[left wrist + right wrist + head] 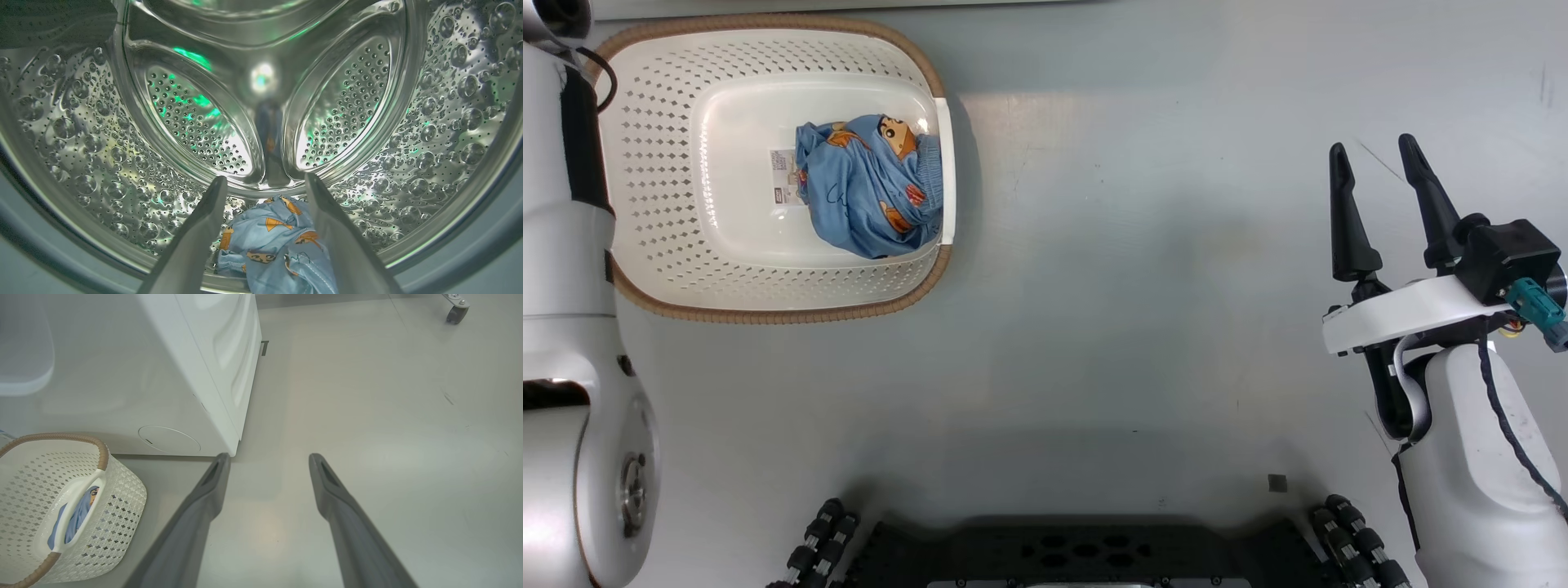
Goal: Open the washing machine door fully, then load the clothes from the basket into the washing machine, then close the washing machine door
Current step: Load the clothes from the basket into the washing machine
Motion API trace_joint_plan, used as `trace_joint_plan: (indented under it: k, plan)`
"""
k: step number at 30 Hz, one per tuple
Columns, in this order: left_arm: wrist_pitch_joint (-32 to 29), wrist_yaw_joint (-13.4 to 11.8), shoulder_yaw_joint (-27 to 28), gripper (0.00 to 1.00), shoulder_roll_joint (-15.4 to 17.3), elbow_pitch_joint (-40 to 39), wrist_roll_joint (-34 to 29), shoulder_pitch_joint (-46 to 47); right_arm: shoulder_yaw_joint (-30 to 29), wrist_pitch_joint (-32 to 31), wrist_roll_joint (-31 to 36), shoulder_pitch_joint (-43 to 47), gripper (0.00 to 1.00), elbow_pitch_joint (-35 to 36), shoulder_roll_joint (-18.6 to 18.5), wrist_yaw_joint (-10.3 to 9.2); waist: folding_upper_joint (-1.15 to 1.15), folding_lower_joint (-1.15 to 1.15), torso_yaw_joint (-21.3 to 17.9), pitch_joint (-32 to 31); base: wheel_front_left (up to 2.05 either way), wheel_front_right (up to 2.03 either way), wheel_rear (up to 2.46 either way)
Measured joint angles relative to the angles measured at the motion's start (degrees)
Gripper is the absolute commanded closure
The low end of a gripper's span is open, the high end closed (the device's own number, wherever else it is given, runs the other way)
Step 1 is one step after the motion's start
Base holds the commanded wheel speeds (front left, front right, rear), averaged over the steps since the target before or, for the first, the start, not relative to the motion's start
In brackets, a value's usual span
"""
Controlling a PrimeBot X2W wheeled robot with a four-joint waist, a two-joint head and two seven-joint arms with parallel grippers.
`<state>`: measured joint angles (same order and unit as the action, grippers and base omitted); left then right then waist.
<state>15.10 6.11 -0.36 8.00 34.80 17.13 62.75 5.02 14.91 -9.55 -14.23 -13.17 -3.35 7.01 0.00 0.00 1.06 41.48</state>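
— State of left hand (265,179)?
— Spread wide, released, inside washing machine drum (81,134); blue garment (269,241) lying at its bottom, 6 o'clock.
— And right hand (1374,149)?
— Open too, empty, above the floor (1135,286) at 3 o'clock.
— Other clothes (870,188)?
— Bunched in basket (654,163), 10 o'clock in head view.

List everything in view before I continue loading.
washing machine: one, white, behind the basket
drum: one, steel, around the left fingers
service flap: one, white, low on the machine front
basket: one, cream-white with brown rim, on the floor
basket garment: one bundle, light blue print, at the basket's handle end
drum garment: one, light blue print, drum bottom
caster: one, grey, far floor
left gripper: one, dark, open, inside the drum
right gripper: one, dark, open, over the floor
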Motion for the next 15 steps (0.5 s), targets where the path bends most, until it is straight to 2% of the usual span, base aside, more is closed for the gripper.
trace_joint_plan:
  k: [15]
  plan:
    - [-0.01,0.63,2.34,0.0,0.49,-2.78,0.56,-8.48,1.19,0.0,-0.6,-0.51,0.0,-1.29,-0.04,0.0,0.0,0.0,1.0,-5.07,0.0,0.0,0.0]
